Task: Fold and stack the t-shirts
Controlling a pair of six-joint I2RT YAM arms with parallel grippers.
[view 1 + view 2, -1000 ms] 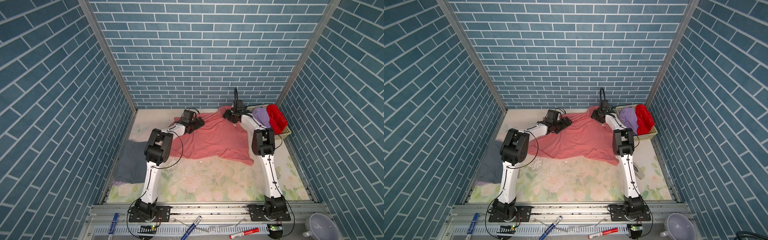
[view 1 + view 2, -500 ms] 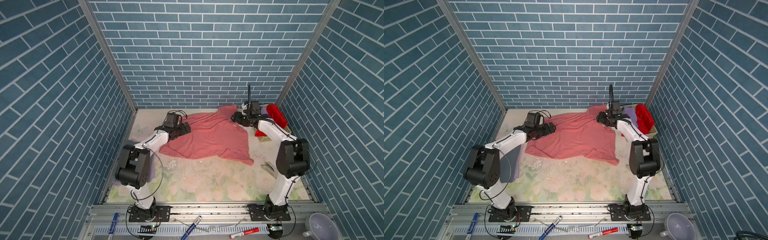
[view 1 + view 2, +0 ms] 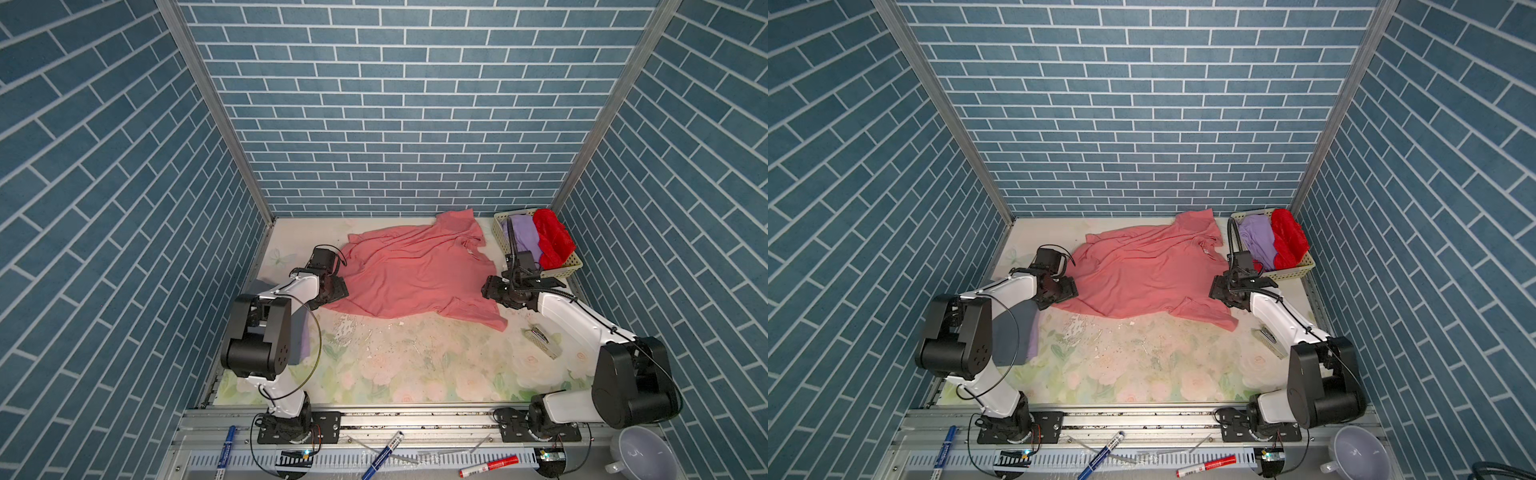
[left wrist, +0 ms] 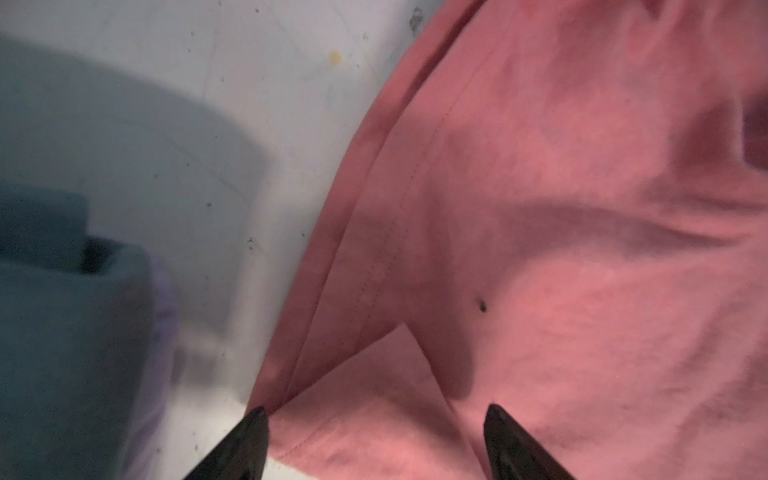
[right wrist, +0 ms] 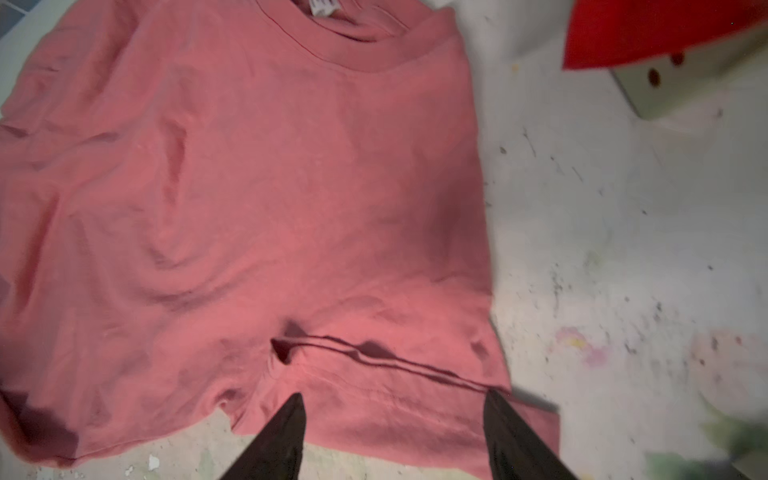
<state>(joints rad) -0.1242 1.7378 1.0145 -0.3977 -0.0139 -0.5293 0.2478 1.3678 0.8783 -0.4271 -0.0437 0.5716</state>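
Spread out and wrinkly on the table [image 3: 415,374]: the pink t-shirt [image 3: 415,274]. At its left hem corner, the left gripper [image 4: 376,409], open wide, holding nothing. Over its right sleeve, the right gripper [image 5: 394,395], open too, gripping nothing. Right of it, a basket [image 3: 567,270] with a lavender shirt [image 3: 523,237] and a red shirt [image 3: 552,241]. Left of it, a folded grey shirt [image 3: 1013,332], partly hidden behind the left arm.

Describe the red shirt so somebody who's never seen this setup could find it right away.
Look to the far right corner of the table, where a cream lattice basket stands. The bright red t-shirt is bunched up in it, on the side nearest the right brick wall, beside a lavender t-shirt. Its vivid red sets it apart from the salmon pink t-shirt spread on the table.
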